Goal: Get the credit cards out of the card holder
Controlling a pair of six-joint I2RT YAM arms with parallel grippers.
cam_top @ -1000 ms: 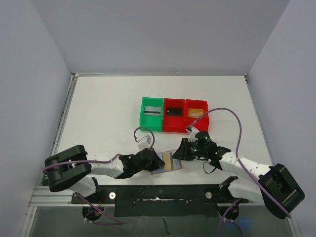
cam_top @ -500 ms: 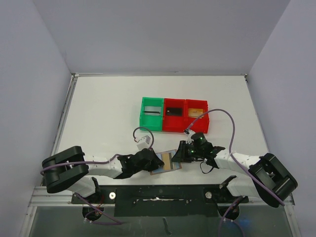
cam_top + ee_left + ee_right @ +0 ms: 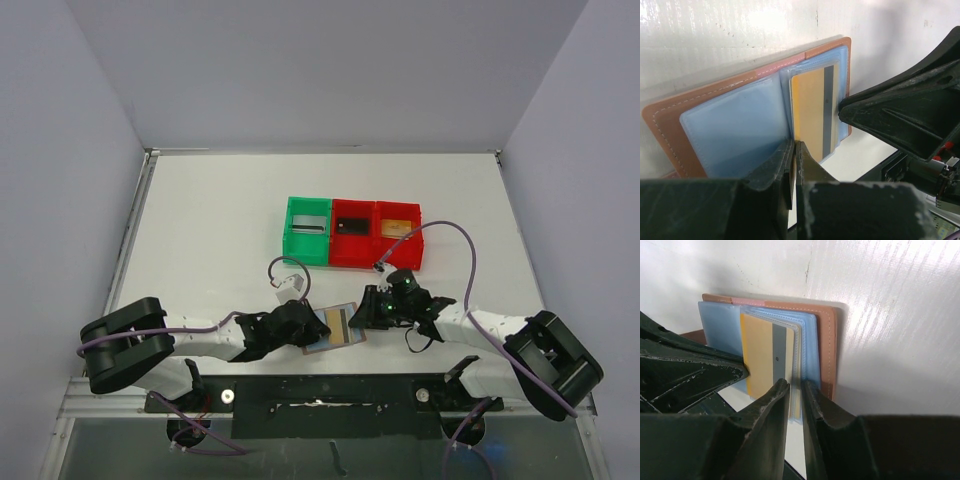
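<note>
card holder (image 3: pixel 335 329): lies open on the white table (image 3: pixel 220 220) near the front edge, between both grippers.
left gripper (image 3: pixel 794 150): closed on the gold card's yellow long edge.
right gripper (image 3: pixel 795 387): narrow, slightly open at the holder's blue pocket.
card axis: long side faces the left gripper, so the pull likely runs leftward.
room: bins (image 3: pixel 352 233) well behind.

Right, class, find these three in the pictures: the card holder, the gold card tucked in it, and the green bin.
card holder (image 3: pixel 665 135), left wrist view, on its leather cover's left band.
gold card (image 3: pixel 807 110), left wrist view, on its yellow face.
green bin (image 3: pixel 305 250), top view, on its front wall.
</note>
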